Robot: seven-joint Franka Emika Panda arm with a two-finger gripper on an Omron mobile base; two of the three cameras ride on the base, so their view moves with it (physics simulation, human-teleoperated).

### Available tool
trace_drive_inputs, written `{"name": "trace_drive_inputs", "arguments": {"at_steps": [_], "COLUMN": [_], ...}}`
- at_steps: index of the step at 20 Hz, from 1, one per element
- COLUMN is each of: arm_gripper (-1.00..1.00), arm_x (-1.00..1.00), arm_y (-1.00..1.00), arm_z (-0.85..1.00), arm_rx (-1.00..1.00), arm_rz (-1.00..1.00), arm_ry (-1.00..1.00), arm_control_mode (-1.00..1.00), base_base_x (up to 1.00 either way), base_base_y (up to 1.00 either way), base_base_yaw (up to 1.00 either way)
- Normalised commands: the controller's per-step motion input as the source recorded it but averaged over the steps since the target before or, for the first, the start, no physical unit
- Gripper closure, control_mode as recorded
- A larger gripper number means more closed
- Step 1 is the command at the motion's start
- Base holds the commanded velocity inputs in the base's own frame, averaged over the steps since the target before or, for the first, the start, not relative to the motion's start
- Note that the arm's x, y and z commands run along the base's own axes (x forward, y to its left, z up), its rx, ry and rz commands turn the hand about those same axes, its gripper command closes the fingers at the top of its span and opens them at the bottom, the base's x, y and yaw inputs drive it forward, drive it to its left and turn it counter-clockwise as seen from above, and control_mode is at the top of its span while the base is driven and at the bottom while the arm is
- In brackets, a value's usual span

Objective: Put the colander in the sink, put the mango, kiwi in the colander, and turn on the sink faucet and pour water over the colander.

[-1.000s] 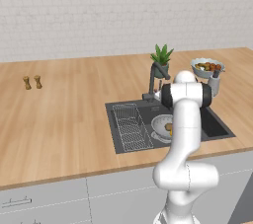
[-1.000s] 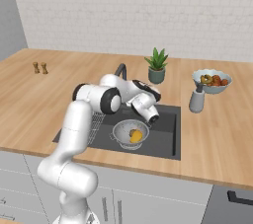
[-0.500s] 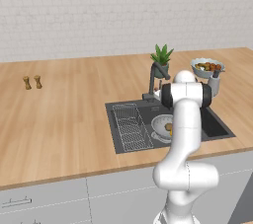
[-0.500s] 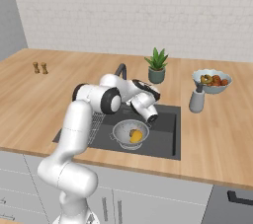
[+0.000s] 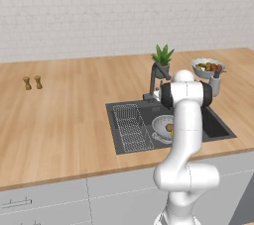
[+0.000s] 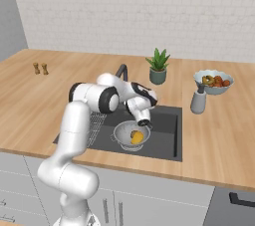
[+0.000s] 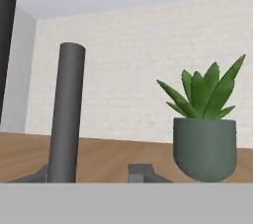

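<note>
The silver colander (image 6: 130, 135) sits in the dark sink (image 6: 164, 140), right of the wire rack (image 5: 131, 127). Inside it lie the yellow-orange mango (image 6: 138, 138) and, tight against it, a small brown kiwi (image 6: 133, 132). In the left base view the arm hides part of the colander (image 5: 161, 126). My gripper (image 6: 144, 120) hangs low over the back of the basin, above the colander's far rim and just right of the sink faucet (image 6: 122, 71). Its fingers are too small to read. In the hand view the faucet's dark column (image 7: 66, 114) stands close at the left.
A potted plant (image 6: 158, 68) stands behind the sink, close at the right in the hand view (image 7: 205, 144). A grey dispenser (image 6: 198, 101) and a bowl of food (image 6: 213, 79) sit right of the sink. Two small shakers (image 5: 32, 83) stand far left.
</note>
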Motion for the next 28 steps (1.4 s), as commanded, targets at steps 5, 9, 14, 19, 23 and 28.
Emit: {"name": "trace_drive_inputs", "arguments": {"at_steps": [5, 9, 14, 19, 23, 28], "arm_gripper": [1.00, 1.00, 1.00, 1.00, 1.00, 1.00], "arm_x": [0.28, 0.23, 0.25, 0.05, 0.00, -0.19], "arm_y": [-1.00, -1.00, -1.00, -1.00, -0.89, -0.83], "arm_z": [0.02, 0.00, 0.00, 0.35, 1.00, 1.00], "arm_rx": [0.36, 0.52, 0.48, 0.48, 0.59, 0.54], "arm_rz": [-0.06, 0.00, -0.03, -0.01, 0.07, 0.09], "arm_ry": [0.00, 0.01, 0.05, -0.03, -0.25, -0.37], "arm_control_mode": [-1.00, -1.00, -1.00, -1.00, -1.00, -1.00], "base_base_x": [0.00, 0.00, 0.00, 0.00, 0.00, 0.00], "base_base_y": [0.00, 0.00, 0.00, 0.00, 0.00, 0.00], "base_base_yaw": [0.00, 0.00, 0.00, 0.00, 0.00, 0.00]}}
